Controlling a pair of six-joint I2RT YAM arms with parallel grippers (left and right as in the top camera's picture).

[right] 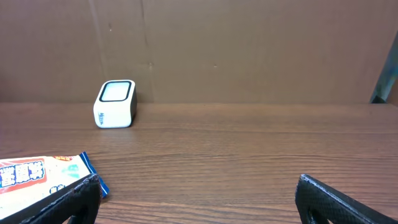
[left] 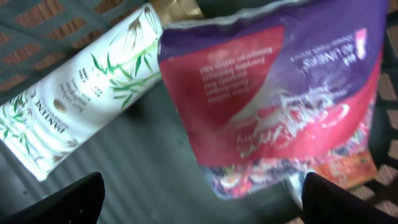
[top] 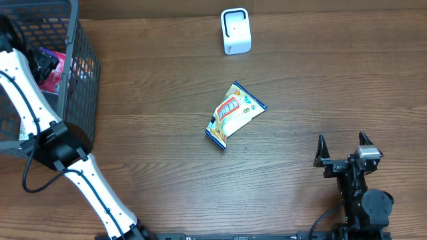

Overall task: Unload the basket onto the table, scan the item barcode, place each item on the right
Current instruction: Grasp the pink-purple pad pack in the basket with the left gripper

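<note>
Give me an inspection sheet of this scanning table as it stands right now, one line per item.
Surface: wooden table, brown grain, no spills seen.
Job's things: snack packet lying flat mid-table; white scanner at the far edge, apart from it.
Also for the job: dark mesh basket at the left, holding a white tube and a purple and red pack.
Grippers: left gripper down in the basket, jaws open, holding nothing; right gripper at the near right, jaws open, empty.
Cables: black cable looping at the left edge.
Surroundings: brown board wall behind the table.
</note>
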